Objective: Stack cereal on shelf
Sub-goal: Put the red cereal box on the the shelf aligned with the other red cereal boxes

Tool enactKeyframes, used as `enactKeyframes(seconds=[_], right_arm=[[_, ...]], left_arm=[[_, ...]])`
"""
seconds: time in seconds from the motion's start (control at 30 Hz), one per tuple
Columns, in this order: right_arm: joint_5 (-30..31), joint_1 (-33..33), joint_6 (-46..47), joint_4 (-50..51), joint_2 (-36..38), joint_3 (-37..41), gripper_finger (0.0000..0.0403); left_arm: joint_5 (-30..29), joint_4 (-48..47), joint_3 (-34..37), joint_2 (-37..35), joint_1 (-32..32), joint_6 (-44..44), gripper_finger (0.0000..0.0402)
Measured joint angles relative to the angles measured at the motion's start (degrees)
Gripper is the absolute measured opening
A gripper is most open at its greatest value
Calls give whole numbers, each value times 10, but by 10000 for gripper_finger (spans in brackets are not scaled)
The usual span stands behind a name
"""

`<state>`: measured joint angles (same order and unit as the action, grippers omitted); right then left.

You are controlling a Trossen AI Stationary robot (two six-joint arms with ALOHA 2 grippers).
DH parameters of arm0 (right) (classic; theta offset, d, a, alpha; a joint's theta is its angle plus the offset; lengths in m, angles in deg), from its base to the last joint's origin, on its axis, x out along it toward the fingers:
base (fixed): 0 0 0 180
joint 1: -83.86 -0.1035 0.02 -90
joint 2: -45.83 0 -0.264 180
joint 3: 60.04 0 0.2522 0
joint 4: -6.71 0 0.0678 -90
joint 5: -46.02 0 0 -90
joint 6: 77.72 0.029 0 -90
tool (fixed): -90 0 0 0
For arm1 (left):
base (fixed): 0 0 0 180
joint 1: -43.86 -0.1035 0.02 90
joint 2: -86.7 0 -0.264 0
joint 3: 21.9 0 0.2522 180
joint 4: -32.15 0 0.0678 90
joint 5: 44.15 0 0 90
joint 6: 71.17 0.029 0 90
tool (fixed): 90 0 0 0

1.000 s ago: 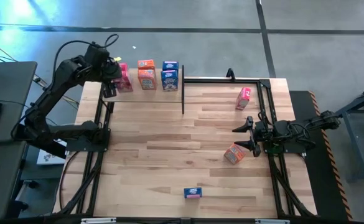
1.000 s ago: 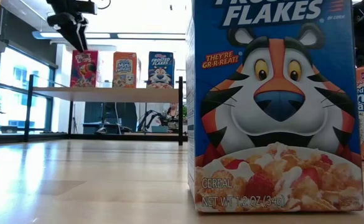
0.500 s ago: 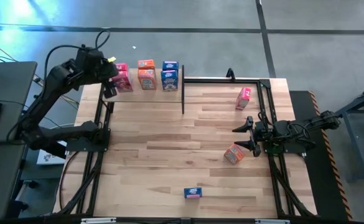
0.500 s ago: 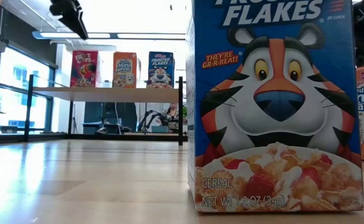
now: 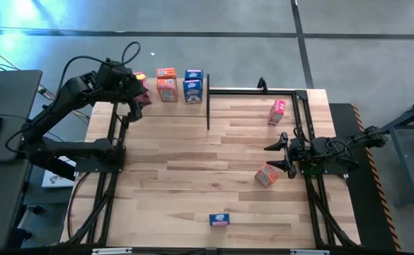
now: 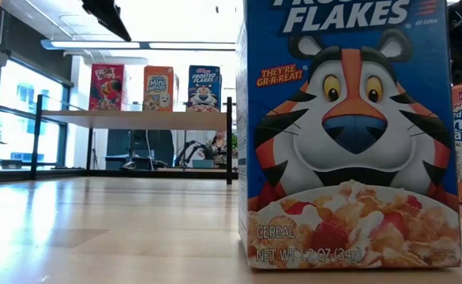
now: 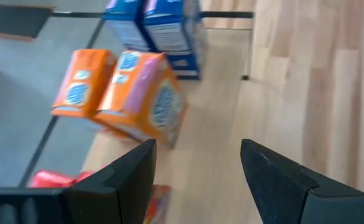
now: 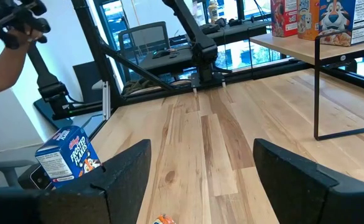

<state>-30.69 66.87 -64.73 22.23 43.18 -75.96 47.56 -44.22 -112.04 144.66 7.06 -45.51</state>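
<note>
The left gripper (image 5: 131, 106) has moved away from the pink-red boxes on the shelf and now hangs a little nearer, above the shelf's left end, with its fingers apart and nothing between them.

Nearest on the light plank tabletop (image 5: 192, 184) stands a small blue cardboard cereal box with white print (image 5: 219, 219). Farther and to the right, a small orange cardboard cereal box (image 5: 265, 175) stands at an angle, just beside the right gripper (image 5: 278, 156), which rests at the right edge with its fingers spread and empty. Farther again, a small pink-red cardboard box (image 5: 277, 111) stands near the far right corner.

At the far left, on the light wooden shelf board with thin black metal posts (image 6: 136, 118), six small boxes stand upright in a row of pairs: two pink-red (image 6: 107, 87), two orange (image 6: 159, 87) and two blue (image 6: 204, 87).
</note>
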Motion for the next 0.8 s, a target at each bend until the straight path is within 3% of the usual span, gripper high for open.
enactKeyframes(seconds=[0.8], right_arm=[[0, 0, 0, 0, 0, 0, 275]], left_arm=[[-11, 30, 0, 32, 225, -232, 225]])
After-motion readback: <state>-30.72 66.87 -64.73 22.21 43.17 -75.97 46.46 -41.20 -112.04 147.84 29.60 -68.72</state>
